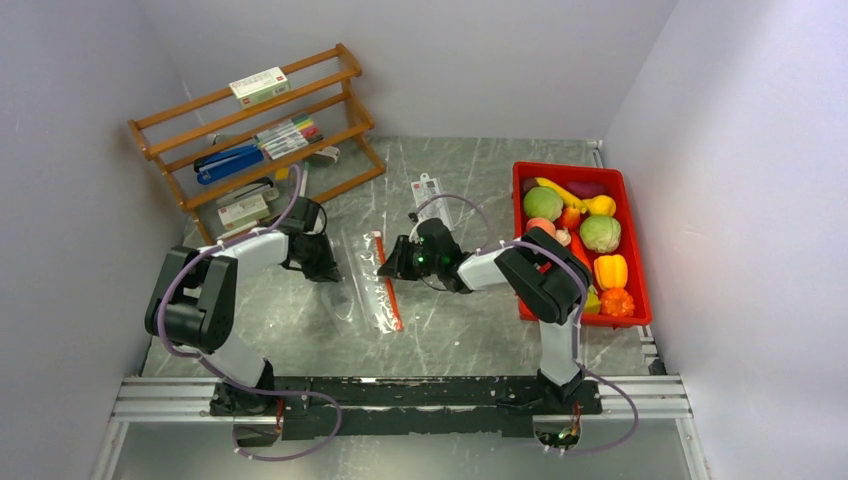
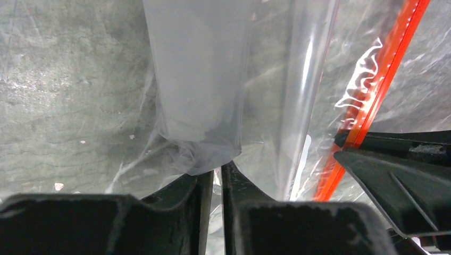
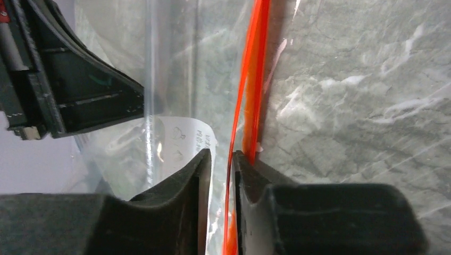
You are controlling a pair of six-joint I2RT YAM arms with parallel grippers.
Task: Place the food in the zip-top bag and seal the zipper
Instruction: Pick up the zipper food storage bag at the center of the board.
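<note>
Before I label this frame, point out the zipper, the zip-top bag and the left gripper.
zipper (image 1: 393, 305), top view, lower half of the orange strip.
zip-top bag (image 1: 362, 287), top view, clear film left of the strip.
left gripper (image 2: 217, 171), left wrist view, gap between its fingertips.

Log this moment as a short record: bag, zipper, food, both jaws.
zip-top bag: flat on the table, no food inside
zipper: on the bag's edge nearest the right arm, lips apart there
food: all in the red bin
left jaws: shut on the bag's clear film
right jaws: closed around one zipper lip
</note>
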